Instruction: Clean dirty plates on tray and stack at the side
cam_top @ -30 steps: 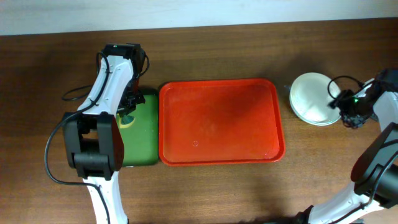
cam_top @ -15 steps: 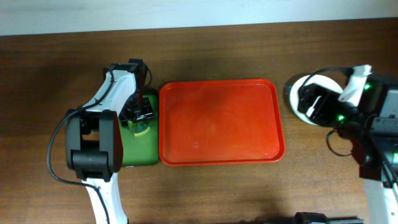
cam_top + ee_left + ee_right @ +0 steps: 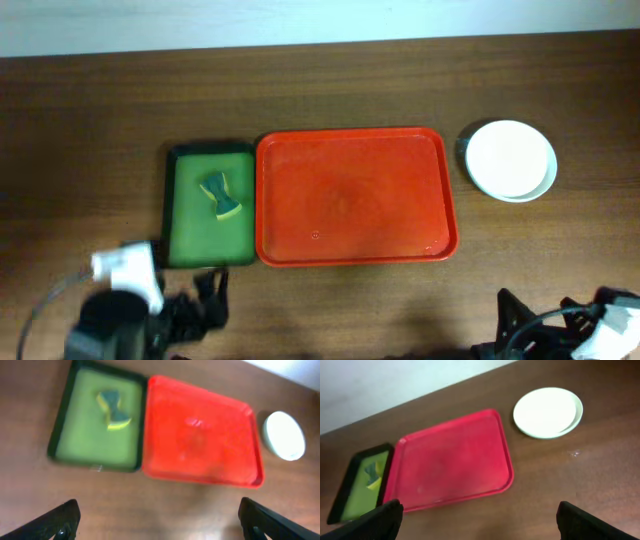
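Observation:
The plates [image 3: 510, 160] sit in one stack on the wood to the right of the red tray [image 3: 350, 195], a cream-white one on top and a pale green rim showing under it. The tray holds nothing. My left gripper [image 3: 208, 295] is pulled back to the table's front left, open and empty. Its wrist view looks down on the tray [image 3: 200, 435] and the plates [image 3: 284, 436], and its gripper [image 3: 159, 525] has jaws wide apart. My right gripper [image 3: 512, 322] is at the front right, and in its wrist view the gripper [image 3: 480, 522] is open over bare wood, well short of the plates [image 3: 547, 412].
A green tray with a black rim [image 3: 192, 230] lies against the red tray's left side. A yellow and blue-green sponge [image 3: 221, 196] rests in it. Both arms' bodies and cables crowd the front edge at the left and right corners.
The left gripper let go of the sponge on the green tray, opened, and drew back to the front edge. The right arm left the plates and also withdrew to the front.

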